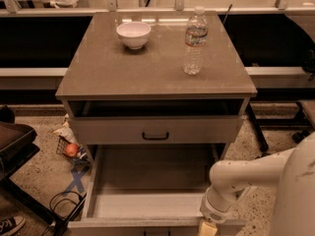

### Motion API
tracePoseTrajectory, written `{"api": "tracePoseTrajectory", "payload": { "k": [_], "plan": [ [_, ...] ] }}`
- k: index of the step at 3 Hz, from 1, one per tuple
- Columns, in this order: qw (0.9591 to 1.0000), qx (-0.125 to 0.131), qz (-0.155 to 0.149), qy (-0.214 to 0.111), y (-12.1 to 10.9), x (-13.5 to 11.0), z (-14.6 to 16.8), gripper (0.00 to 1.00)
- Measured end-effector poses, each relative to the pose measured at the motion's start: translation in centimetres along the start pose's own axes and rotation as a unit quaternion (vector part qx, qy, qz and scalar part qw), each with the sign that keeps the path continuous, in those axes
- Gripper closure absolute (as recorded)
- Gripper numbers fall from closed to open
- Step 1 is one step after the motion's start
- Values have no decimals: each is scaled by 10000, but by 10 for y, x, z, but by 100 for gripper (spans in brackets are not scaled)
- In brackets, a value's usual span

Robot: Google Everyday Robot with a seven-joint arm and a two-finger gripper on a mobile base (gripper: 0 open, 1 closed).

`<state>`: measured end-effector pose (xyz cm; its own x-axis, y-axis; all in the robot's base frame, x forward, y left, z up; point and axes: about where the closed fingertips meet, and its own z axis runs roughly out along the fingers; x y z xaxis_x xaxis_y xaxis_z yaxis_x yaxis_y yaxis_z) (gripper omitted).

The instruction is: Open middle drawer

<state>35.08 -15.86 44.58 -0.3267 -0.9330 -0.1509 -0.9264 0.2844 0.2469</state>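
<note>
The middle drawer (152,181) of the grey-beige cabinet stands pulled far out toward me, with its bare inside showing. Its front panel (147,224) runs along the bottom edge of the view, where a bit of black handle (156,232) peeks in. Above it the taller drawer front (155,130) with a black bar handle is flush with the cabinet. My white arm (246,181) reaches in from the lower right. The gripper (207,228) sits at the pulled-out drawer's front right corner, close to the frame edge.
On the cabinet top (147,68) stand a white bowl (133,34) and a plastic water bottle (195,41). On the floor at the left lie a small basket with an apple (72,149), cables (61,205), dark furniture (15,146) and a shoe (11,224).
</note>
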Motion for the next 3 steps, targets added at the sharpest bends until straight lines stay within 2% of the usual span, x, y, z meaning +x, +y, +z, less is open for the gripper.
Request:
{"api": "tracePoseTrajectory", "payload": {
  "k": [1,2,3],
  "plan": [
    [9999,112,22,98,5,3,-14,2],
    [9981,410,82,460,10,2,-49,23],
    [9949,748,74,675,-5,-2,-88,47]
  ]
}}
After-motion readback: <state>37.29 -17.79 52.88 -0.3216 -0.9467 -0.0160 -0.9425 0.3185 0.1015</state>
